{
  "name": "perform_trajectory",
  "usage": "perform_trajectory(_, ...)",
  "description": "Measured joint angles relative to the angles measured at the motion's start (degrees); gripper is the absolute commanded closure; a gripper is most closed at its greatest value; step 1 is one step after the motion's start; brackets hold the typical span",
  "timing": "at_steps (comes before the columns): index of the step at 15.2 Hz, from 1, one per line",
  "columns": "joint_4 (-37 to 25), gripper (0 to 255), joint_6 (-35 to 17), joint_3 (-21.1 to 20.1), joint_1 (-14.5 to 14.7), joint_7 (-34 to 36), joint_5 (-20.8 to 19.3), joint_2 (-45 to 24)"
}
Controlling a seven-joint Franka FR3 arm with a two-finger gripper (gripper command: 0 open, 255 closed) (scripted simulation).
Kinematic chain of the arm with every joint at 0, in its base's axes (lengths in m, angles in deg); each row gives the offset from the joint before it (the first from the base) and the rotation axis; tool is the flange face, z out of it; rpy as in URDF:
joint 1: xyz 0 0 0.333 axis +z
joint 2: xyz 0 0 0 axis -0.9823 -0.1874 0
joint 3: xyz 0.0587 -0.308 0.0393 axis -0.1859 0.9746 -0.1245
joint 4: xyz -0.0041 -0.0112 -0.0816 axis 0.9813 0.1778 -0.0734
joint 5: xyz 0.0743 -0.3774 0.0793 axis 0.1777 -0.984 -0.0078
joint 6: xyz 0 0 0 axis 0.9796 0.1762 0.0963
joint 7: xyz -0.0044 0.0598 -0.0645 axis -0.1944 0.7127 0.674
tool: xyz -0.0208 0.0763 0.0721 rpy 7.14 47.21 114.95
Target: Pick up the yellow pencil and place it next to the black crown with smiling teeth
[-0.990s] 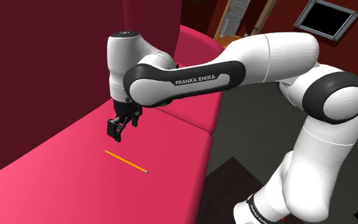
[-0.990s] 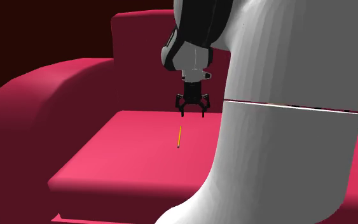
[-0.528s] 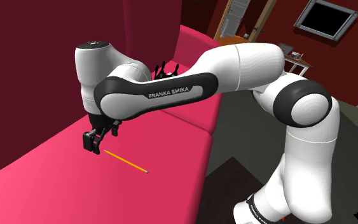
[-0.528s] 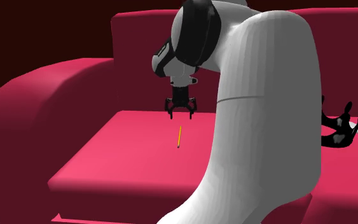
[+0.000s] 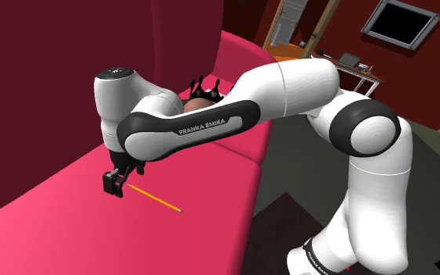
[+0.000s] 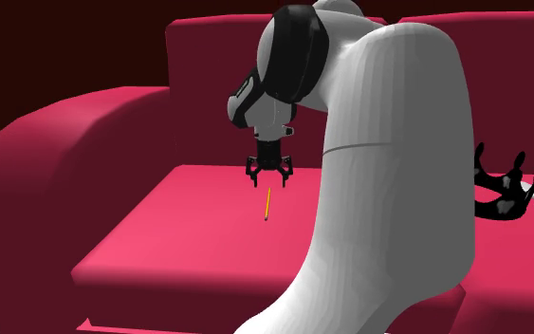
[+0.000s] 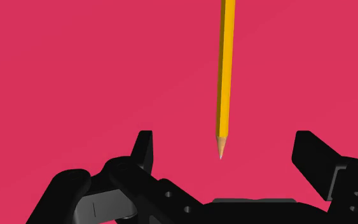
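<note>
A yellow pencil (image 5: pixel 156 200) lies flat on the pink sofa seat (image 5: pixel 62 223). My gripper (image 5: pixel 115 186) hangs open just above the pencil's end at the shoulder view's left. Seen from the wrist, the pencil (image 7: pixel 226 76) runs away from the hand and its sharpened point sits between the two spread fingers (image 7: pixel 143 149) without touching them. In the second exterior view the gripper (image 6: pixel 268 176) hovers over the far end of the pencil (image 6: pixel 267 202). The black crown (image 5: pixel 203 88) stands further along the sofa behind the arm, and shows as a spiky black crown (image 6: pixel 504 186) at the second exterior view's right.
The sofa's dark red backrest (image 5: pixel 62 70) rises close behind the gripper, and a rounded armrest (image 6: pixel 46 133) closes the seat at the second exterior view's left. The seat's front edge (image 5: pixel 249 203) drops to a dark floor. A desk (image 5: pixel 359 70) stands far behind.
The gripper has swung to the shoulder view's left and come down, from above the seat's middle to just over the pencil's end. The pencil has not moved.
</note>
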Motion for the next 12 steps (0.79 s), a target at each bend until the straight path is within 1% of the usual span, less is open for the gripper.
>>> perform_trajectory(5, 0.02, 0, -0.11, 0.01, 0.03, 0.03, -0.03, -0.07)
perform_trajectory(6, 0.02, 255, -0.11, 0.01, 0.03, 0.03, -0.03, -0.07)
perform_trajectory(12, -0.26, 255, -0.06, -0.21, 0.28, 0.14, 0.05, 0.02)
